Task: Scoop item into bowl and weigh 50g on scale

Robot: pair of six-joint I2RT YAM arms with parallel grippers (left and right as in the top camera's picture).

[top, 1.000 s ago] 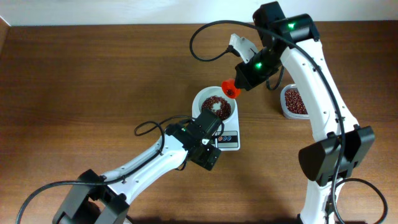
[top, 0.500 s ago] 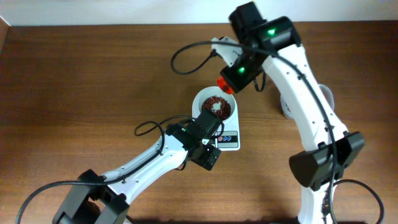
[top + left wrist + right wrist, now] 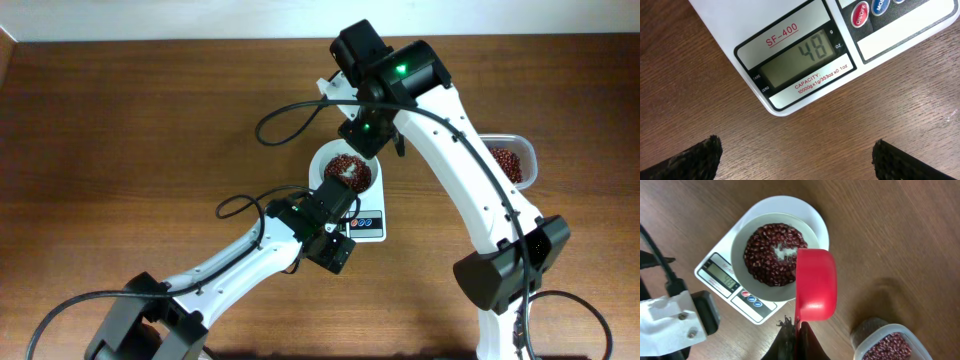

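Observation:
The white bowl [image 3: 812,220] stands on the white scale [image 3: 730,287], holding a ring of dark red-brown beans [image 3: 765,255] with a bare patch in the middle. My right gripper [image 3: 797,325] is shut on the handle of a red scoop [image 3: 815,285]. The scoop hangs over the bowl's rim, and no beans show on it. From above, the right arm covers the bowl's [image 3: 348,172] far edge. My left gripper [image 3: 797,155] is open and empty, low over the wood just in front of the scale [image 3: 790,50], whose display reads 48.
A clear plastic tub [image 3: 508,160] with more beans sits to the right of the scale, also seen at the lower right as the tub [image 3: 892,345] in the right wrist view. Black cables loop over the table near both arms.
The right arm has shifted a little left, carrying the red scoop and uncovering the tub. The left arm has not moved.

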